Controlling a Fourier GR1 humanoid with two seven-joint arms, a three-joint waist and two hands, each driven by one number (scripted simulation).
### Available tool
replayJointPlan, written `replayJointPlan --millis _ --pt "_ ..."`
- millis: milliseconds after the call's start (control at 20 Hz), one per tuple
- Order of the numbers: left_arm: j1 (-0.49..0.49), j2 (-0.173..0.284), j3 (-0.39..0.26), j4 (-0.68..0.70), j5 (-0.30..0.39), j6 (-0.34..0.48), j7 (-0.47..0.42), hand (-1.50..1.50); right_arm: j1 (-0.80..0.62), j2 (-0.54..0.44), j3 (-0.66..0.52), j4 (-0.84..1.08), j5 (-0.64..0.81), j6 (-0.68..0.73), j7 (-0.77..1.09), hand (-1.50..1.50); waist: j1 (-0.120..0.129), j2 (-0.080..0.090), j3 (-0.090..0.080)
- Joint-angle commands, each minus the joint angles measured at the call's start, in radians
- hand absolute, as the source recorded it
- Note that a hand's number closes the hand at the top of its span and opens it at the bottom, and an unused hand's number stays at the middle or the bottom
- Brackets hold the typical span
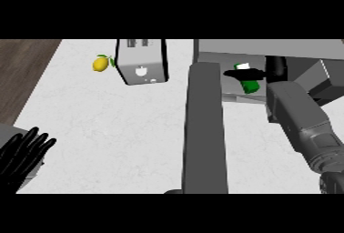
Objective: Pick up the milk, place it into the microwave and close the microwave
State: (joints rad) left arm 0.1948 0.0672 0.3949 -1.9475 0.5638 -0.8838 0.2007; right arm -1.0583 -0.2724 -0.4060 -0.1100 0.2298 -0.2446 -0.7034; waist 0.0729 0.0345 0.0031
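Note:
The milk (250, 86), a green carton with a white top, is inside the open microwave (269, 46) at the upper right. My right hand (274, 68) reaches into the cavity, its black thumb held out straight across the carton. The grey right forearm runs down to the lower right corner. The microwave's door (205, 132) stands open, seen edge-on as a long grey slab pointing toward me. At the lower left edge my left hand (23, 154) rests open, fingers up, far from the microwave.
A silver toaster (141, 61) stands at the back of the white counter (114, 136), with a yellow lemon (100, 64) just to its left. Dark wooden floor shows beyond the counter's left edge.

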Motion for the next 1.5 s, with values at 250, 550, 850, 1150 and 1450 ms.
replayJointPlan --millis 250,550,850,1150,1450 --pt "0.015 -0.047 -0.159 0.032 -0.109 -0.094 0.024 -1.5 0.125 0.05 -0.056 -0.011 -0.085 0.317 -0.113 -1.5 -0.049 -0.021 -0.001" --pt "-0.005 -0.066 -0.177 0.105 -0.315 -0.125 -0.135 -1.5 0.214 0.185 -0.044 -0.048 -0.109 0.356 -0.173 -1.5 -0.071 -0.035 -0.004" --pt "-0.075 -0.067 -0.218 0.211 -0.448 -0.088 -0.224 -1.5 0.395 0.233 0.021 -0.102 -0.082 0.384 -0.223 -1.5 -0.111 -0.048 -0.006" --pt "-0.151 -0.067 -0.294 0.268 -0.551 0.031 -0.288 1.5 0.585 0.23 0.072 -0.191 -0.055 0.337 -0.255 -1.5 -0.136 -0.053 -0.008" --pt "-0.18 -0.067 -0.383 0.345 -0.706 0.085 -0.35 1.5 0.793 0.203 0.085 -0.367 -0.089 0.397 -0.284 -1.5 -0.129 -0.05 -0.008"
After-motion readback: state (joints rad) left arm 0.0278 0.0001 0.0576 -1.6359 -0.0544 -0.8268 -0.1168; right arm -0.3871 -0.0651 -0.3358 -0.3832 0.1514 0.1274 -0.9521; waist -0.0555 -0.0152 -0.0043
